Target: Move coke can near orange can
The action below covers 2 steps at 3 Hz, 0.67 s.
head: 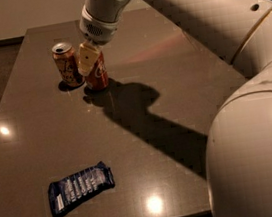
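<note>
The coke can (100,76), red with a white logo, stands upright on the dark table (171,75), just right of the orange can (67,64). The orange can is golden-orange with pale swirly markings and a silver top, and the two cans are almost touching. My gripper (92,61) comes down from the upper right and is open at the coke can's upper part. One cream finger (86,60) lies across the can's left side, and the other is hidden behind it. The can's top is hidden by the gripper.
A dark blue snack packet (80,188) lies flat near the table's front left. My white arm (225,27) spans the right side and casts a broad shadow across the table's middle. The table's front edge runs along the bottom.
</note>
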Tool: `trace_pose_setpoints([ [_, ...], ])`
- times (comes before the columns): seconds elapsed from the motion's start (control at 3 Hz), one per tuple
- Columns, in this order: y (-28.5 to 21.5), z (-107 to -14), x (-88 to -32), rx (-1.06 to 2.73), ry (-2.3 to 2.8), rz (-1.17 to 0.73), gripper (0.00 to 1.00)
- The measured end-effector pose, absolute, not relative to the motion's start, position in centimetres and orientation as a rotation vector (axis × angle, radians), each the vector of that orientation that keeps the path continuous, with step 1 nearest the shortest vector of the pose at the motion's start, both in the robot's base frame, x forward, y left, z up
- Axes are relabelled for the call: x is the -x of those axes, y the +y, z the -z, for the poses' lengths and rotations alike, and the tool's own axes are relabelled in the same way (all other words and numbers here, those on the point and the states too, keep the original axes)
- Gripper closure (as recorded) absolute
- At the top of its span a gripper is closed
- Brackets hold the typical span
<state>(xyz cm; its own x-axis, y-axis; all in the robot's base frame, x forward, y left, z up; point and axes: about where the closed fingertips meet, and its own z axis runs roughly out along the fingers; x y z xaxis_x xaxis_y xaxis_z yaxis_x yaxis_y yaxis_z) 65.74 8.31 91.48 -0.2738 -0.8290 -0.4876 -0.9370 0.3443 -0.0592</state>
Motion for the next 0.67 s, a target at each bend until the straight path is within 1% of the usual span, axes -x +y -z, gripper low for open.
trace_pose_setpoints([
  [0.33, 8.46, -91.3, -65.73, 1.549, 2.179, -0.336, 0.0],
  [0.67, 8.46, -91.29, -65.73, 1.549, 2.179, -0.336, 0.0],
])
